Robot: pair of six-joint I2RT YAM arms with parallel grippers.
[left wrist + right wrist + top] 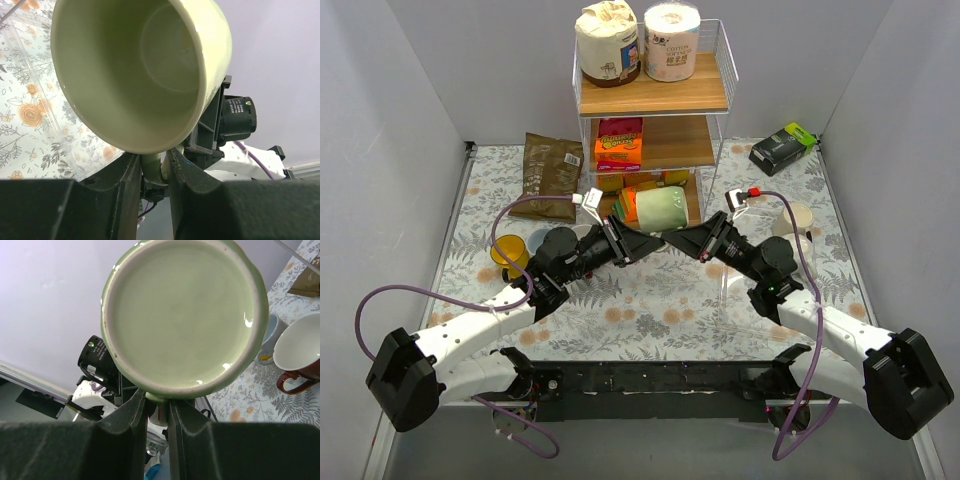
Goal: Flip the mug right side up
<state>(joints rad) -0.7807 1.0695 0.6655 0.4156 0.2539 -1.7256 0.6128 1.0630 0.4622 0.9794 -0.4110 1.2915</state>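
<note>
a: mug's [663, 208] place?
b: up off the counter [650, 300], lying on its side in the air just in front of the rack [680, 98], caught between both arms.
a: facing which way?
b: mouth toward the left arm, base toward the right. from the left wrist, a wide open rim and the pale green inside; from the right wrist, only the flat glazed bottom.
a: left pincer [153, 175]?
b: clenched on the handle [150, 166], fingers [125, 185] pressed against it from both sides, right under the rim.
a: and the right pincer [157, 407]?
b: clamped tight as well, nipping a pale green bit of the mug just below the base. handle or not, hard to tell from there.
a: anything else around?
b: yellow cup [507, 253] upright on the counter beside the left arm, well apart from the mug. brown cup [299, 347] with a white inside, mouth up, past the right pincer, and a pale cup [270, 337] just beside it. brown pouch [552, 175] flat to the left of the rack, black and green box [782, 148] at the back right, two paper rolls [672, 40] on the top shelf.
</note>
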